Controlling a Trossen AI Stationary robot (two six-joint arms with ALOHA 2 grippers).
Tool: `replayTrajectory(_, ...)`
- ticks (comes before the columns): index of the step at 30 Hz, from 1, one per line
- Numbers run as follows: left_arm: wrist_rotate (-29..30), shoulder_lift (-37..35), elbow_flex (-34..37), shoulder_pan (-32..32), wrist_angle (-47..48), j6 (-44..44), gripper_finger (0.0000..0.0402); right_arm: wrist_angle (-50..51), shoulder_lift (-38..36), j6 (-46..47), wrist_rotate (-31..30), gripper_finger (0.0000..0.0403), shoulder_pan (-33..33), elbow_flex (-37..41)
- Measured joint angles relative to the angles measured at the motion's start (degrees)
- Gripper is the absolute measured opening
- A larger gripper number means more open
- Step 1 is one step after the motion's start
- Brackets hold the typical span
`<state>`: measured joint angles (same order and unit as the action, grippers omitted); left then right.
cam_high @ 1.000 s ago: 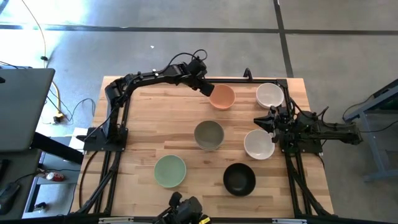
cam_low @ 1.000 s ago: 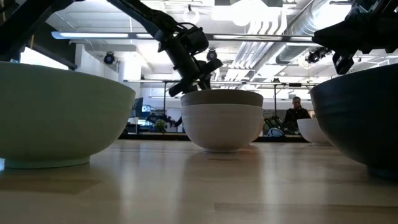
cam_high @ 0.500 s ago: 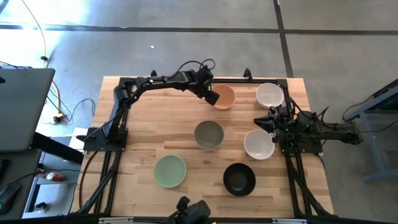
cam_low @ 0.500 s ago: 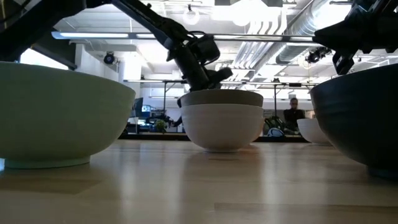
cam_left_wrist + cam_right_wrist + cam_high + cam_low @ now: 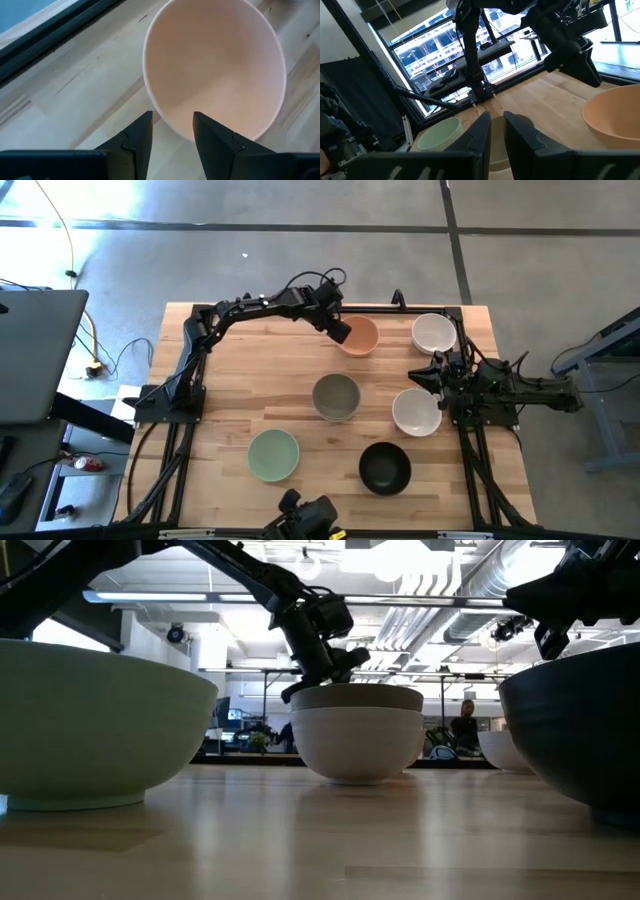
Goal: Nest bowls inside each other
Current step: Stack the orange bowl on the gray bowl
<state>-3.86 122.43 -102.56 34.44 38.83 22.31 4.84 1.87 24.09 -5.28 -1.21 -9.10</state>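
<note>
Wooden surface (image 5: 230, 380): peach-orange bowl (image 5: 359, 336) near far edge, left gripper (image 5: 338, 331) fingers parted astride its rim. Olive bowl (image 5: 336, 396) central; white bowls (image 5: 434, 332) by idle right gripper (image 5: 420, 374), fingers slightly apart.

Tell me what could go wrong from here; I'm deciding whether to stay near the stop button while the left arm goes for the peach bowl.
1. The left gripper, open, straddles only the thin near rim of the peach-orange round bowl; a shallow pinch could slip or tip it.
2. That bowl sits near the wooden table's far edge, so a nudge could push it toward the black frame rail.
3. The idle right gripper sits between two white bowls, narrowing any carry path past them.
</note>
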Motion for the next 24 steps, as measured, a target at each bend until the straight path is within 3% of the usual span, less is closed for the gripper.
replayTrajectory(24,-0.85,1.77,0.09,-1.11,-0.01,0.67,0.0131,-0.01,-0.02,0.34,0.17,0.0044,0.02,0.00)
